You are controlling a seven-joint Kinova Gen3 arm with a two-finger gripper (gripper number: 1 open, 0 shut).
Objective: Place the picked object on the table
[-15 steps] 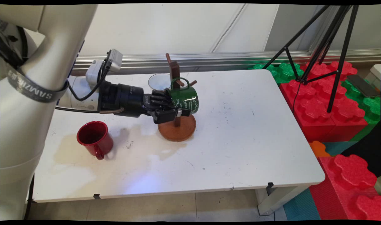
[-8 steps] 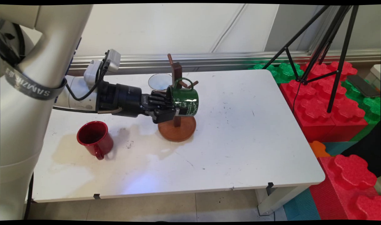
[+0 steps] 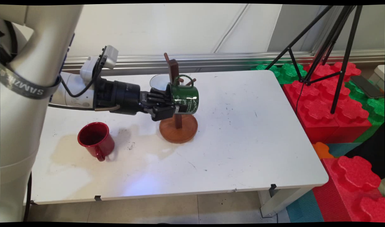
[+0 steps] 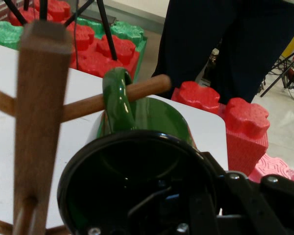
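Gripper (image 3: pixel 175 108) clamped on green mug's (image 3: pixel 184 99) rim, mug sideways so its handle (image 4: pixel 118 100) loops the mug tree (image 3: pixel 176 116) peg (image 4: pixel 137 93).

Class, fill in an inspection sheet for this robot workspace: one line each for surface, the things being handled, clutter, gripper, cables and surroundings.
Surface: white table, with a brownish shadow near the red mug.
Things handled: dark green enamel mug held on its side, its handle looped over a peg of the wooden mug tree with a round base; the hand view shows the peg passing through the handle.
Clutter: red enamel mug upright on the table's left; round clear glass behind the tree.
Gripper: black multi-fingered hand shut on the green mug's rim.
Cables: black cables hang by the wrist.
Surroundings: black tripod on red and green foam blocks to the right; wall behind.
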